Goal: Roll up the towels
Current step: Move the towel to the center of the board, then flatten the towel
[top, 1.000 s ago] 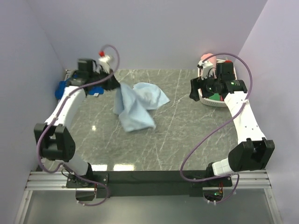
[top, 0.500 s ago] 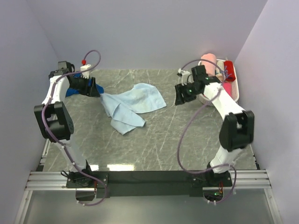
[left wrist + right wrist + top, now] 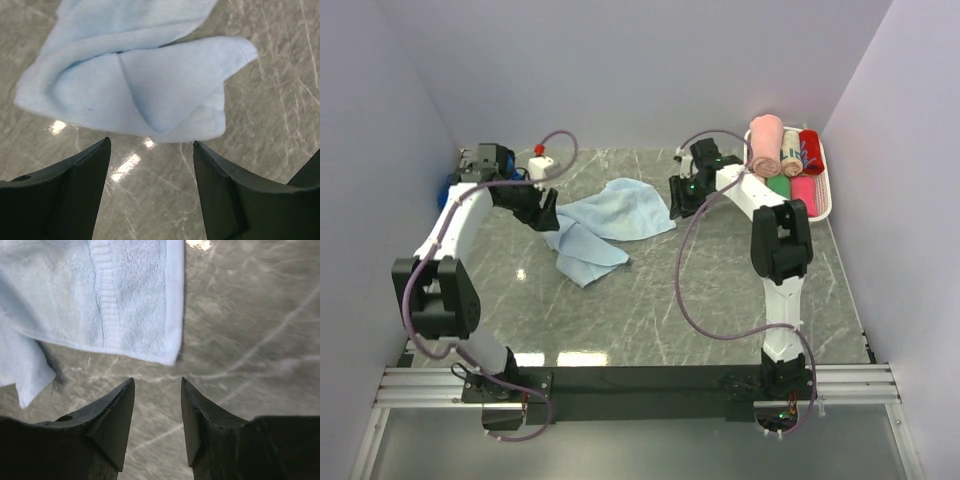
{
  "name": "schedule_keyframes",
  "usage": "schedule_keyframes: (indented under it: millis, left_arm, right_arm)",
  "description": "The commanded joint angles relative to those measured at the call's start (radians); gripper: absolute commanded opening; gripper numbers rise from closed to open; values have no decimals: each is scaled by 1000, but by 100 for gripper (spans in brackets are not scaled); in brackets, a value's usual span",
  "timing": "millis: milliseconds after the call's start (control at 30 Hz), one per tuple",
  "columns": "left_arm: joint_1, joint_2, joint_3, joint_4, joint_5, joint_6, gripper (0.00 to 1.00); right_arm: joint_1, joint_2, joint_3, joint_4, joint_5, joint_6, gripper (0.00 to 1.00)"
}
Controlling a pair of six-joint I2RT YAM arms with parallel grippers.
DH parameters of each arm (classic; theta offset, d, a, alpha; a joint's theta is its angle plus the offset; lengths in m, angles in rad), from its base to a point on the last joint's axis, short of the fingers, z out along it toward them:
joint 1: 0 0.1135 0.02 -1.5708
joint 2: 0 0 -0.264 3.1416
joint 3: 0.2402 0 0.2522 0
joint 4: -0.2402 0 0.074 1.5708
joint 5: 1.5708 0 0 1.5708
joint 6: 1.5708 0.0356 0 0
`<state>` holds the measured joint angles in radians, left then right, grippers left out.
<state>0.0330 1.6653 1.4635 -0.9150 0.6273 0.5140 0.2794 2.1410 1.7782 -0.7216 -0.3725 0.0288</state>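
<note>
The pale sky blue towel [image 3: 610, 220] lies crumpled and partly folded over itself on the marble table, left of the middle. My left gripper [image 3: 542, 210] hangs at its left edge, open, with nothing between its fingers. In the left wrist view the towel [image 3: 140, 75] lies just beyond the open gripper [image 3: 151, 145]. My right gripper [image 3: 680, 196] is at the towel's right corner, also open and empty. The right wrist view shows the towel's hemmed corner [image 3: 110, 300] just ahead of that gripper [image 3: 157, 382]. A bit of the deep royal blue towel [image 3: 448, 190] shows behind my left arm at the far left.
A white basket [image 3: 827, 195] at the back right holds rolled towels: pink [image 3: 765, 135], red [image 3: 810, 150] and green [image 3: 778, 186]. Walls close in the table on the left, back and right.
My left gripper opened and let go of the pale towel, which dropped from its lifted bunch onto the table. My right arm swung left from the basket to the towel's corner, its jaws narrowing.
</note>
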Motion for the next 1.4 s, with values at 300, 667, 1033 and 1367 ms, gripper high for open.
schedule_keyframes:
  millis: [300,667,1033,1367]
  left_arm:
    - [-182,-295,-308,261,-75,124,76]
    - [-424,-217,-378,448,-161,18,73]
    - [-628,-35,-365,599,-328,-98,73]
    - [-650,100,-287,619,-468,-117,33]
  right_arm:
    - [67,155,58,30,78,111,43]
    - [31,85,-33,65,-72,129,0]
    - [-71,-12,-120,140,-322,197,0]
    - [-103,-26,-132,140,-339,197,0]
